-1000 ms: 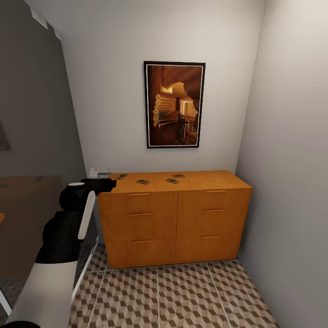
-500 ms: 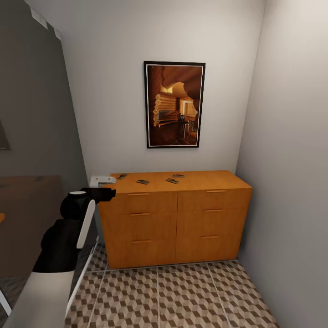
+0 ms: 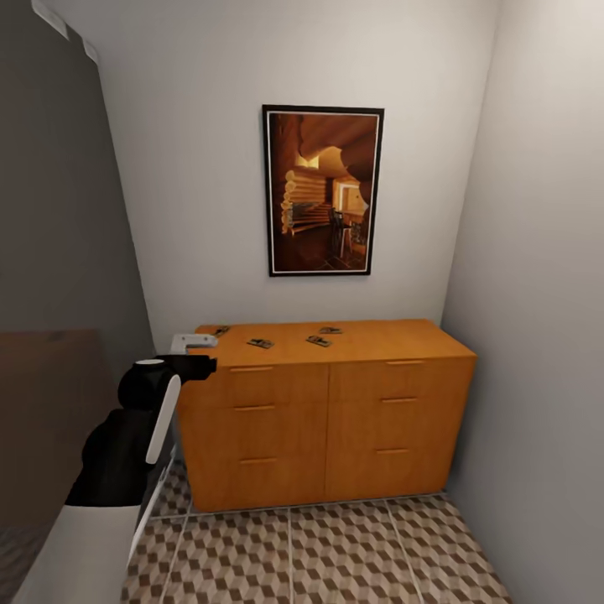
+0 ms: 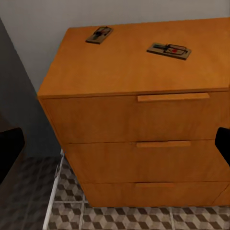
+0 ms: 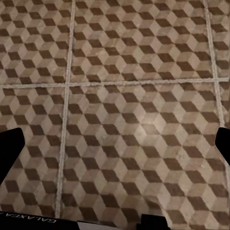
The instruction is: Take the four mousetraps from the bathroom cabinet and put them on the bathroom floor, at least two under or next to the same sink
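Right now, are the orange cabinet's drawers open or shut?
Shut. Every drawer front on the cabinet sits flush, and the mousetraps lie on top.

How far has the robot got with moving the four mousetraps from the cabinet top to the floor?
Done: nothing; all four small dark-brown wooden mousetraps lie on the orange-brown wooden cabinet. In hand: the left gripper, open and empty, hangs by the cabinet's left corner. Left: picking each up and setting it on the cube-patterned tiled floor.

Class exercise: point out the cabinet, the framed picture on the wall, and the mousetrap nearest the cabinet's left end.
cabinet (image 3: 361,419): head view, on a drawer front.
framed picture (image 3: 323,191): head view, middle of the print.
mousetrap (image 3: 220,331): head view, on its wooden base.
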Robot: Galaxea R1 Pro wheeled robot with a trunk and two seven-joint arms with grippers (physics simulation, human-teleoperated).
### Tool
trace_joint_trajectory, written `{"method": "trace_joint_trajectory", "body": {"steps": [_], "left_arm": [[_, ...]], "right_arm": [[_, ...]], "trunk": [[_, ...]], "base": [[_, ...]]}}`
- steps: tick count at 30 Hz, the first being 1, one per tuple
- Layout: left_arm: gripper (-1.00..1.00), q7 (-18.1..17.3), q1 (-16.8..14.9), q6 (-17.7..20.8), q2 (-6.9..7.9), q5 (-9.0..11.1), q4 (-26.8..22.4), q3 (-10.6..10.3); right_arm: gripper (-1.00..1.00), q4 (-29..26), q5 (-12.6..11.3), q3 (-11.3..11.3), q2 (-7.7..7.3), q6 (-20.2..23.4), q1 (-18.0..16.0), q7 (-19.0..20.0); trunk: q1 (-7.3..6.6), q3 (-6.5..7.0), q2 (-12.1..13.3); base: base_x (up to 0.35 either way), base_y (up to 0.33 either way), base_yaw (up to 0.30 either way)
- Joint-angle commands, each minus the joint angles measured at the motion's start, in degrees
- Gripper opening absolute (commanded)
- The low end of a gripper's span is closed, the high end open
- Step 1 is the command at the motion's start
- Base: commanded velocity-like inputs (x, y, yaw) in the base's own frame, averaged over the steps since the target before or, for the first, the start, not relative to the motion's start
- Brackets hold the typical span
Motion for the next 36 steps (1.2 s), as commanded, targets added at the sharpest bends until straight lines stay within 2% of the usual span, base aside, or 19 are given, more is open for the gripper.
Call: {"method": "trace_joint_trajectory", "body": {"steps": [1, 25, 29, 36], "left_arm": [[1.0, 0.19, -0.04, 0.25, -0.04, -0.04, -0.05, -0.06], [1.0, 0.19, 0.23, 0.24, -0.15, -0.04, -0.28, 0.01], [1.0, 0.19, 0.24, 0.24, -0.09, -0.09, -0.32, 0.01], [1.0, 0.19, 0.31, 0.27, 0.0, -0.13, -0.56, 0.01]], "right_arm": [[1.0, 0.04, 0.04, 0.02, -0.01, -0.18, -0.03, 0.08], [1.0, 0.82, 0.05, 0.08, -0.01, -0.1, -0.02, -0.03], [1.0, 2.47, 0.09, 0.09, -0.09, 0.0, -0.01, -0.04], [1.0, 9.1, 0.12, 0.1, -0.28, -0.13, 0.01, -0.11]], "trunk": [[0.03, -0.07, -0.03], [0.03, -0.07, -0.03], [0.03, -0.07, -0.03], [0.03, -0.07, -0.03]], "base": [[0.33, 0.0, 0.0], [0.337, 0.0, 0.0], [0.34, 0.0, 0.0], [0.269, 0.051, 0.0]]}}
